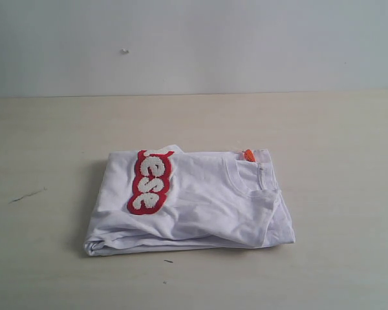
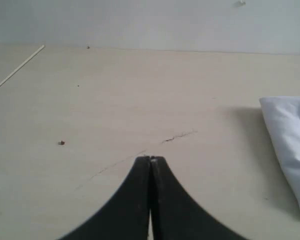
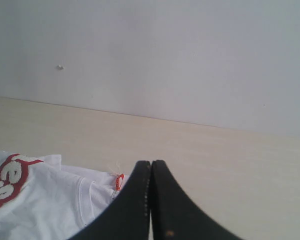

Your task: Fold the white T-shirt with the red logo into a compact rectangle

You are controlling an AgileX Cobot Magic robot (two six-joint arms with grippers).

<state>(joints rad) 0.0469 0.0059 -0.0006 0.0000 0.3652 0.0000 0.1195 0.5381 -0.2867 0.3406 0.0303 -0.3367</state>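
The left end effector (image 2: 150, 159) was clenched, its two dark fingers pressed tip to tip with nothing between them, over a bare stretch of the pale surface (image 1: 52, 142). A thin dark scratch (image 2: 179, 135) marked the surface just beyond the fingertips. In the left wrist view a folded edge of the white T-shirt (image 2: 290, 145) lay well apart from this end effector.

The white T-shirt (image 1: 194, 206) lay near the middle of the surface, folded into a rough rectangle with stacked layers showing along its near edge. On its left part the red logo (image 1: 150, 183) ran from the far edge toward the near one, with the fuzzy white letters "ese" showing. At the far right corner sat the collar with the orange neck tag (image 1: 248, 155).

The right end effector (image 3: 151, 162) was likewise clenched and empty. In its wrist view the tag appeared just beside its fingers; contact could not be told.
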